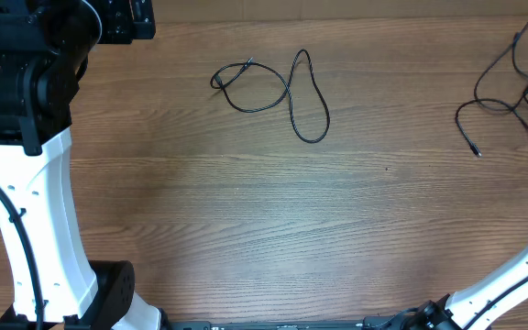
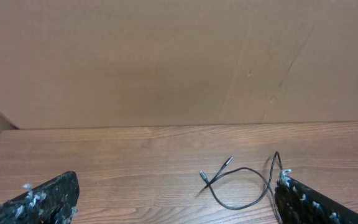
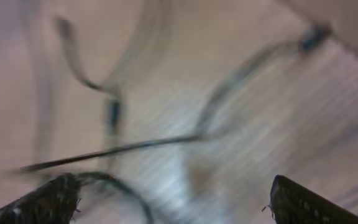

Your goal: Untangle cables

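One thin black cable (image 1: 273, 90) lies in loose loops on the wooden table at the upper middle. It also shows in the left wrist view (image 2: 241, 186), its plug tips pointing up and one loop reaching the right finger. My left gripper (image 2: 178, 186) is open and empty, above the table with this cable ahead of it. A second black cable (image 1: 507, 92) lies in loops at the right edge. The right wrist view is blurred; black cable strands (image 3: 117, 146) run across it. My right gripper (image 3: 173, 186) is open, close over these strands.
The left arm's white link and black base (image 1: 35, 211) fill the left side. The right arm's white link (image 1: 511, 275) enters at the bottom right. A brown cardboard wall (image 2: 166, 62) stands behind the table.
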{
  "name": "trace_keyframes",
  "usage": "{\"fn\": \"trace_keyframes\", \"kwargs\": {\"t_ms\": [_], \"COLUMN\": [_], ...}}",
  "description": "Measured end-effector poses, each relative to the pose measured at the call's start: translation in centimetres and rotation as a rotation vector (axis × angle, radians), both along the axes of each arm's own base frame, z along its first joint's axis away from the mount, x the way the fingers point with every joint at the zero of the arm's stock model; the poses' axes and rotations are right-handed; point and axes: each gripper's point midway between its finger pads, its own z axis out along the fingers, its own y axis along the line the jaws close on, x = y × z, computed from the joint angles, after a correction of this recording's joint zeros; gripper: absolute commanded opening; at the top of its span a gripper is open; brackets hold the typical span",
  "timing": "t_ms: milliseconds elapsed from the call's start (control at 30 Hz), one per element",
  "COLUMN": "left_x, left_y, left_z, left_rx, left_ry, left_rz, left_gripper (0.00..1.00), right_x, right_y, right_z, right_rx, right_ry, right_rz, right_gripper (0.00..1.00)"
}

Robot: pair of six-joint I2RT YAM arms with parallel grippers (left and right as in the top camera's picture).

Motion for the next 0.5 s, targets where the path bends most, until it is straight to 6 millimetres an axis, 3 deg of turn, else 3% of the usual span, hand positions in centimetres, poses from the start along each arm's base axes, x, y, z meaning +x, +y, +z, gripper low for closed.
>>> {"fn": "trace_keyframes", "kwargs": {"t_ms": [133,167,233,267,300,367,433,500], "left_x": [0.1,0.1,0.2,0.2,0.2,0.2,0.2,0.2], "left_y": [0.0,0.0,0.0,0.0,0.0,0.0,0.0,0.0], "left_z": [0.1,0.2,0.4,0.4,0.4,0.4,0.4,0.4], "left_rx": [-0.001,-0.001,-0.001,-0.001,-0.001,-0.001,-0.001,-0.001], "left_ry": [-0.006,-0.01,-0.017,-0.018,-0.019,-0.018,-0.019,-0.019], "left_rz": [0.0,0.0,0.0,0.0,0.0,0.0,0.0,0.0], "left_gripper": [1.0,1.0,1.0,1.0,1.0,1.0,1.0,1.0], "right_x": [2.5,3.3,4.1,4.9,5.5,6.7,8.0,8.6], "right_y": [4.9,7.6,12.2,16.9,20.8,28.1,36.1,40.7], "right_z": [12.8,16.9,21.3,24.3,25.9,27.1,25.8,23.8], "right_rx": [-0.051,-0.085,-0.128,-0.154,-0.165,-0.156,-0.12,-0.103], "right_ry": [-0.177,-0.235,-0.291,-0.337,-0.363,-0.39,-0.383,-0.352], "right_rz": [0.129,0.185,0.276,0.375,0.46,0.617,0.795,0.904], "right_gripper": [0.96,0.96,0.96,0.96,0.96,0.96,0.97,0.98]}}
